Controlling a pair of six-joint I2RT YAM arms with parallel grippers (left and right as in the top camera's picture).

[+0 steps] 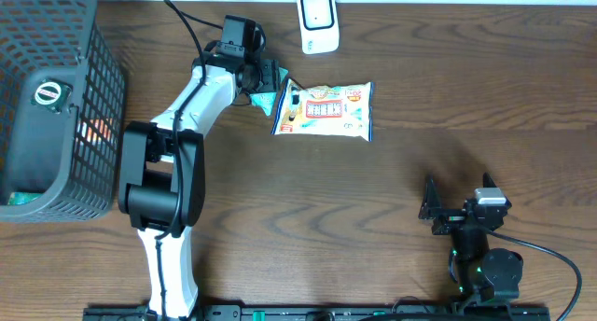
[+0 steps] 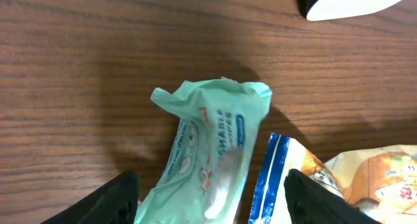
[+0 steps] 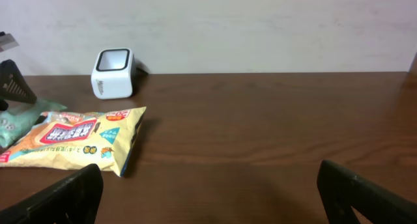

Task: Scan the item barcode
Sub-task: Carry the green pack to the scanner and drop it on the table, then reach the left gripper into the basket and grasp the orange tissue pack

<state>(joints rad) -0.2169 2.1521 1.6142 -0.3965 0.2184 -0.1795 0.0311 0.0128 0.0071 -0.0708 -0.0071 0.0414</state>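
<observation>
Left gripper (image 2: 215,201) stood open, its fingers either side of the green wipes pack (image 2: 208,146) without pressing it. That pack lay on the table (image 1: 420,78) just beside the snack bag (image 1: 326,109), near the scanner (image 1: 318,20). Right gripper (image 3: 212,191) hung wide open and empty, well apart. Nothing faced the scanner, so a scan looked due, though I could not tell for sure. Pack print read "…SHABLE …IPES"; the bag's lettering was too small.

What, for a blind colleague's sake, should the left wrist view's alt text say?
A crumpled mint-green wipes pack lies on the wooden table between the dark fingers of the open left gripper. Right of it sits the blue-edged end of a yellow snack bag; a corner of the white scanner shows top right.
</observation>
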